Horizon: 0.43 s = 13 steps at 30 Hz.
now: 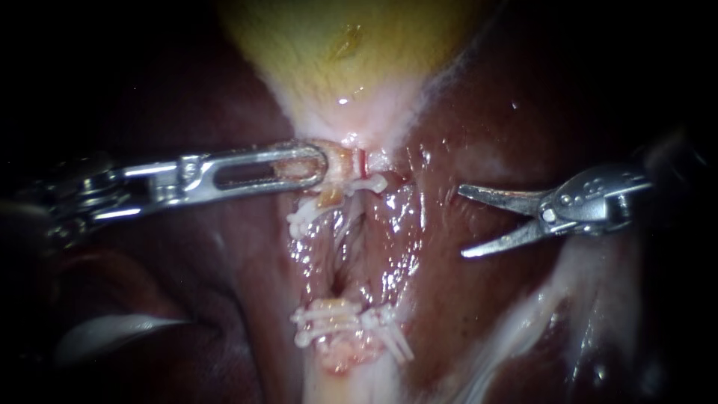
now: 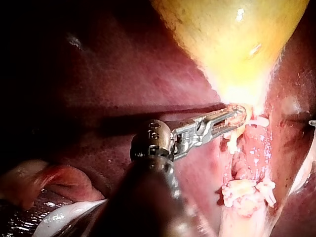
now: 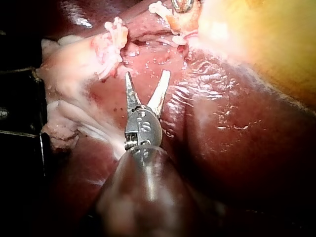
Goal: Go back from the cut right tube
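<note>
Your right instrument [image 1: 462, 221] has its two thin pointed jaws spread apart, with nothing between them. They hang over bare liver [image 1: 486, 135], clear of the tissue. The cut tube lies ahead of those tips, well apart from them. Its upper stump [image 1: 351, 176] sits under the gallbladder [image 1: 351, 45], and its lower stump [image 1: 340, 352] is off to the side of your line of reach. A wet, open gap separates the two. Each end is bunched with white clips, the upper clips [image 1: 314, 213] and the lower clips [image 1: 329, 318]. Packed like this, I cannot tell the right tube from its neighbour.

Your left instrument [image 1: 318, 161] is clamped on the upper stump right at its jaw tips, just on the gallbladder side of the clips.

The stumps look soft, slick and thin, so I judge they would tear or slip if pulled. A sideways nudge could also shift the clips. If a stump must be held, take it where the left jaws already are, on the thicker tissue beside the clips and never on them.

To back away, I would bring the right jaws together and draw straight along the shaft. That way the points neither rake the liver beneath them nor swing toward the lower clips.
</note>
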### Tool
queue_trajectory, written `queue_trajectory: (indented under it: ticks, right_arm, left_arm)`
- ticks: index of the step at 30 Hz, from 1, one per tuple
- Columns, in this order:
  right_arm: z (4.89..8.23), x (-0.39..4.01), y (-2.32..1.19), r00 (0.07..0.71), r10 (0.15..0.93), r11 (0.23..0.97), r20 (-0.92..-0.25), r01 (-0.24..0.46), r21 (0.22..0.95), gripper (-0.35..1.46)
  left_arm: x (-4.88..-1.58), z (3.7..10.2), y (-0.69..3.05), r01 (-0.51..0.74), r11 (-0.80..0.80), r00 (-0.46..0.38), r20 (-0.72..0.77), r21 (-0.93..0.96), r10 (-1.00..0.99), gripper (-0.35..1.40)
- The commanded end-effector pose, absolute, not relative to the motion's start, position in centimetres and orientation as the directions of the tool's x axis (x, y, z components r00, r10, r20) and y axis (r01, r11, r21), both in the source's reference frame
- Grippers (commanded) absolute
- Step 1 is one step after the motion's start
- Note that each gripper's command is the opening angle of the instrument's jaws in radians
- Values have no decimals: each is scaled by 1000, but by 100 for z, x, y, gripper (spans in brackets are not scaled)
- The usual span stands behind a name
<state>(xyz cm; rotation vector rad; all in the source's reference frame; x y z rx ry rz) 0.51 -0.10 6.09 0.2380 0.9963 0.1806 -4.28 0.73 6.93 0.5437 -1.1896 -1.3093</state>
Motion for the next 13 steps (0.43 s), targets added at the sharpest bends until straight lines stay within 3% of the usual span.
queue_trajectory:
  ticks: [1,13]
  right_arm:
    - [609,51,-10,532,258,959,-807,-41,280,145]
    - [608,52,-11,529,258,959,-808,-37,283,145]
  left_arm:
    - [-429,695,72,441,252,-161,352,862,-922,-35]
    - [-430,694,71,440,258,-157,356,860,-921,-35]
